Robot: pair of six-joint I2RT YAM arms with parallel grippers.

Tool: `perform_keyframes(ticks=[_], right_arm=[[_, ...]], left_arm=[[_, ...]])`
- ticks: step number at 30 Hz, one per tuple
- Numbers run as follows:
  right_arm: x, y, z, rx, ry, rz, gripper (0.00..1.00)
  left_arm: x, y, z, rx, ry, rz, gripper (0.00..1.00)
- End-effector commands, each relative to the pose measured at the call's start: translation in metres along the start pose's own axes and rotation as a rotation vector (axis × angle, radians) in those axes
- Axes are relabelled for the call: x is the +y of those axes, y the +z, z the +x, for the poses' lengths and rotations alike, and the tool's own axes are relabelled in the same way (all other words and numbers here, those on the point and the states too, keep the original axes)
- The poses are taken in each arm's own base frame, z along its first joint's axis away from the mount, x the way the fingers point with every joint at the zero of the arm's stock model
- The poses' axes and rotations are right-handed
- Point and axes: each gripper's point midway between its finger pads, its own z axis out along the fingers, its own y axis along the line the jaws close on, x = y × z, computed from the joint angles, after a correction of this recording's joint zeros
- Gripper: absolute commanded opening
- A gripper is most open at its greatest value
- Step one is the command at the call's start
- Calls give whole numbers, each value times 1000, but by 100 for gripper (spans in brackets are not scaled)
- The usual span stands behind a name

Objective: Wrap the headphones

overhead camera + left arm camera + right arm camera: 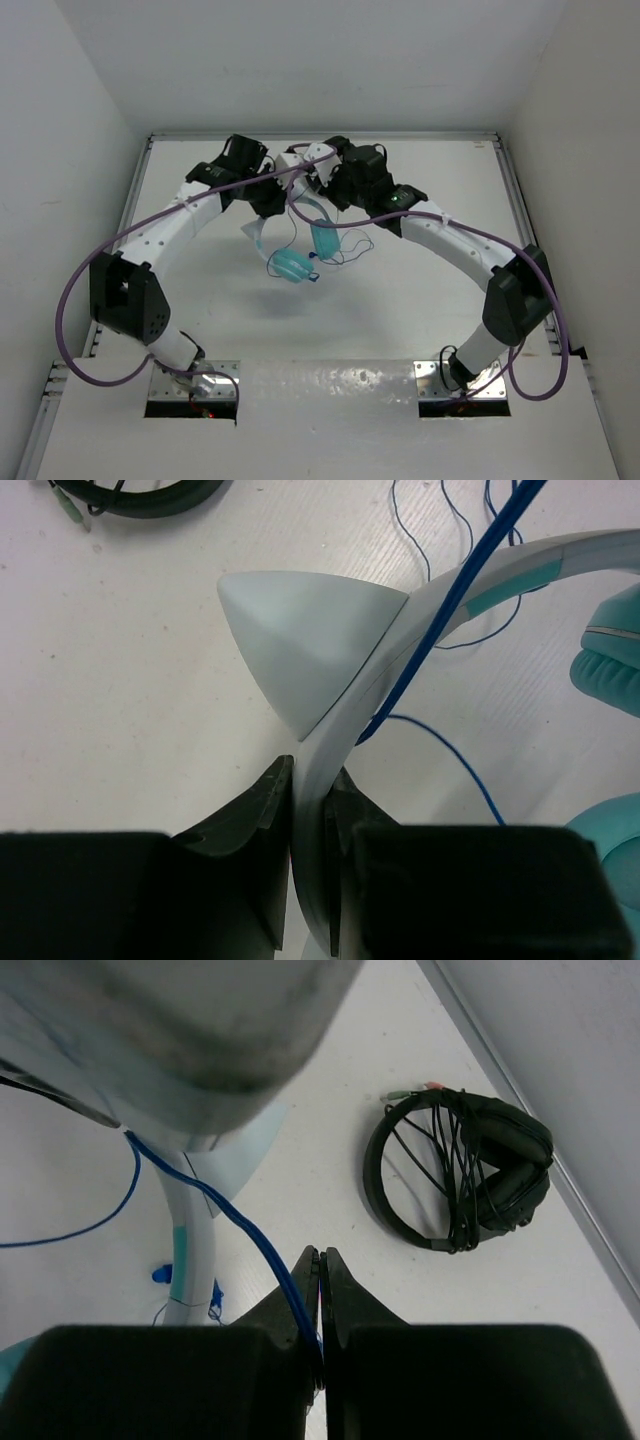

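We have the left tool closed on the headphones, its two fingers pinching the pale headband edge-on between them. The right tool is closed as well, with no gap showing between its fingers, and it nips the thin blue cable. From there the cable runs taut across the headband, and its slack lies in loose loops on the bench. Both tools meet over the far middle of the bench, and the two teal cups sit just nearer to us than they do. We cannot tell whether the cups touch the bench. The black headphones, with their cable wound around them, lie apart near the bench's edge.
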Motion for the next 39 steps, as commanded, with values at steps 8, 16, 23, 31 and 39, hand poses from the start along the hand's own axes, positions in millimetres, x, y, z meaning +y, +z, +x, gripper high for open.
perform_keyframes(ticks=[8, 16, 23, 31, 39], right_arm=[[-140, -81, 39, -30, 523, 396, 0], [-76, -53, 48, 75, 415, 185, 0], [-47, -16, 62, 178, 363, 128, 0], [-32, 13, 22, 162, 269, 71, 0], [3, 16, 44, 267, 70, -25, 0]], left_arm=[[61, -31, 22, 14, -306, -283, 0], [73, -8, -2, -51, -384, -274, 0], [74, -9, -36, -150, -392, -252, 0], [74, 13, -26, -99, -397, -246, 0], [82, 30, -42, -122, -431, -209, 0]])
